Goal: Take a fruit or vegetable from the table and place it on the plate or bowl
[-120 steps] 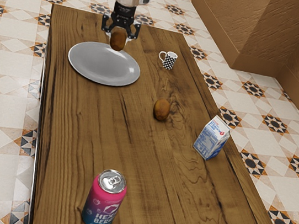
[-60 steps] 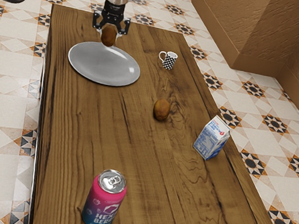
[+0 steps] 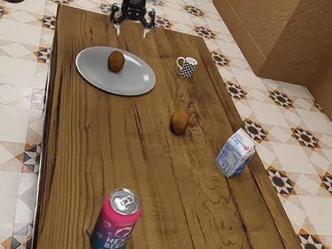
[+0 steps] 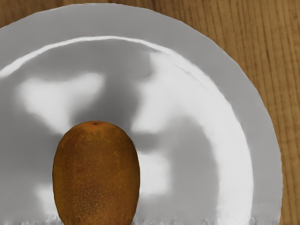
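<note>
Kiwi [image 3: 116,61] lies on the plate [image 3: 135,80], my jaws spread wide and empty above it. I judge it could roll off onto the worktop [image 3: 146,177] if I brush it.

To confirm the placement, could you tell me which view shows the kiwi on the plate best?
The wrist view: the kiwi lies close up on the plate. The exterior view shows it whole but small.

You get bright, even light across the table [image 3: 88,151]. The plate [image 4: 225,93] shows you white glare patches and a grey shadow next to the kiwi [image 4: 96,173]; the can's [image 3: 116,221] shadow is faint.
</note>
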Controlling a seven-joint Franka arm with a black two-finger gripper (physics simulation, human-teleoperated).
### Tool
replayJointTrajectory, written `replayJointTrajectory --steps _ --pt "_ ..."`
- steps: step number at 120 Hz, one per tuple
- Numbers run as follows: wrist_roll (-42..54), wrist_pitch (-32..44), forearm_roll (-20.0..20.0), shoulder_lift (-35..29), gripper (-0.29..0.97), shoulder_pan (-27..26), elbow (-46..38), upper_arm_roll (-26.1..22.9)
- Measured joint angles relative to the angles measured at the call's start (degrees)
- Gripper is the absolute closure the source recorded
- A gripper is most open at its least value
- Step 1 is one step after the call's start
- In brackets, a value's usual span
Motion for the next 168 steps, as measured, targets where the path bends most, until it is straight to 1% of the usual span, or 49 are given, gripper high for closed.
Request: replayJointTrajectory --steps 6,12,21,28,35,60,74,132,168 --pt "0.4 -1.3 0.0 -1.8 0.01 -2.3 1.0 -3.3" --pt "0.7 -2.3 0.0 -3.2 0.01 -3.8 1.4 -8.0" --pt "1.0 -3.3 -0.2 -3.8 0.00 -4.6 1.6 -14.0" --pt "1.1 -3.8 -0.3 -3.6 0.00 -4.7 1.7 -17.0" --pt "1.1 -3.9 -0.5 -2.8 0.00 -5.2 1.7 -18.3" --pt "0.8 -2.5 -0.5 2.3 0.00 -7.5 1.5 -19.0" --pt "0.2 -1.3 -0.4 4.1 0.00 -8.8 1.3 -19.0" --pt "-2.1 1.5 0.0 9.2 0.00 -8.5 0.8 -19.0" --pt "-3.1 1.8 -0.3 9.5 0.00 -15.0 -1.4 -18.9"
